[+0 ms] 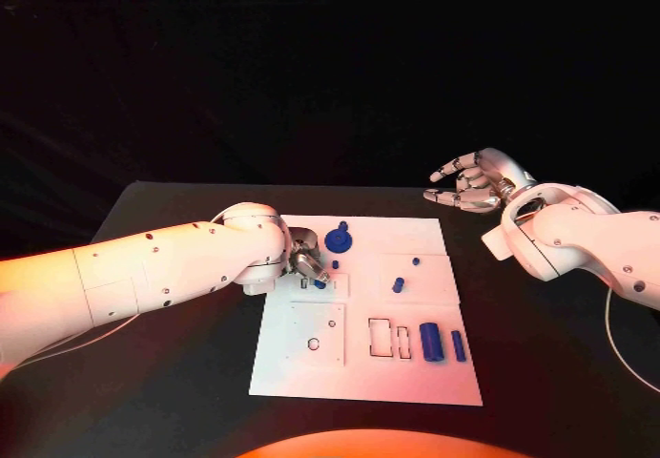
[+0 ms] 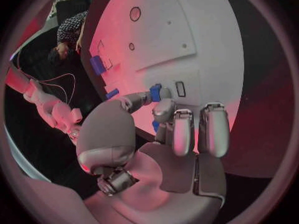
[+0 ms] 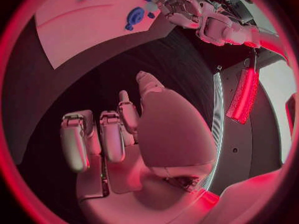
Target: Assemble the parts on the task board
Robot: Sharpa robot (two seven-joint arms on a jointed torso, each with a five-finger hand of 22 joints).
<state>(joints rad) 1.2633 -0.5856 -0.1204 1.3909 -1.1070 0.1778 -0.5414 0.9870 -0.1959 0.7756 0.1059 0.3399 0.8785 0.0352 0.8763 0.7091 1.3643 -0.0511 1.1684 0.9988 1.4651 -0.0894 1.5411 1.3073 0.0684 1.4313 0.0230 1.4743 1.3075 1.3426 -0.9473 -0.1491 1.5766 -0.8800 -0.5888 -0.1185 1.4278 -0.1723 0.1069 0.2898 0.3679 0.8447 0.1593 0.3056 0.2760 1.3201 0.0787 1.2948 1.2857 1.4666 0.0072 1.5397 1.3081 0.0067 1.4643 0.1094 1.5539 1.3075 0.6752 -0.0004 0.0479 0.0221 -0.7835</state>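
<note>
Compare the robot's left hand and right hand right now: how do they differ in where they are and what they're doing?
The left hand is down over the task board, while the right hand is raised above the bare black table, beyond the board's far right corner. The left hand pinches a small blue part at its fingertips; the right hand holds nothing, its fingers loosely curled and apart. Both are silver hands on white arms.

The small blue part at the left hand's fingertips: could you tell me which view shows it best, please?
The left wrist view: the small blue part sits at the left hand's fingertips. The head view shows it tiny beside that hand; the right wrist view shows that hand only from afar.
</note>
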